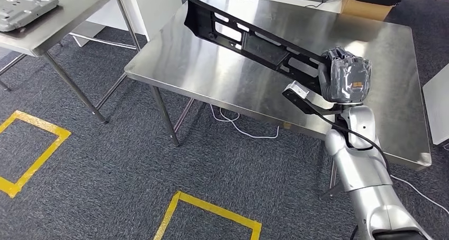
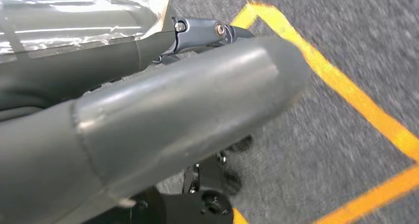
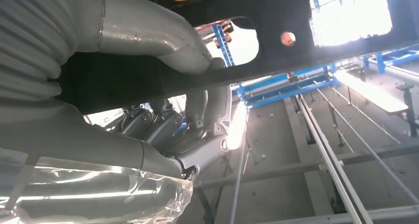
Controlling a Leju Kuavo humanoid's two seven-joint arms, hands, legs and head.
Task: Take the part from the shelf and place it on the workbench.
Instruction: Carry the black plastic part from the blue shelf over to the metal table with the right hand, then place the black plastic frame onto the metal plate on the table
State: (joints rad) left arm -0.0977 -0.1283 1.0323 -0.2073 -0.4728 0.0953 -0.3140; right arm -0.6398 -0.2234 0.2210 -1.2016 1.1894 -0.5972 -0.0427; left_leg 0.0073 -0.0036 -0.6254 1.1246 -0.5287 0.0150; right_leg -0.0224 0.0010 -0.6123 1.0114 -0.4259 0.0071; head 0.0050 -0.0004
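The part (image 1: 249,38) is a long black frame with several cut-outs. It slants across the steel workbench (image 1: 370,44), its far end toward the bench's back left. My right hand (image 1: 345,76), wrapped in clear film, grips the near end above the bench's front right area. In the right wrist view, the fingers (image 3: 197,105) curl around a black bar of the part (image 3: 296,16), seen from below against the ceiling. My left hand (image 2: 163,110) hangs over the carpet with its thumb and fingers stretched out and nothing in it.
A second table (image 1: 63,17) at the back left carries a grey metal plate (image 1: 21,7). Yellow tape squares (image 1: 32,150) (image 1: 212,211) mark the grey carpet. A white cable (image 1: 238,126) lies under the bench. A cardboard box (image 1: 365,7) stands behind the bench.
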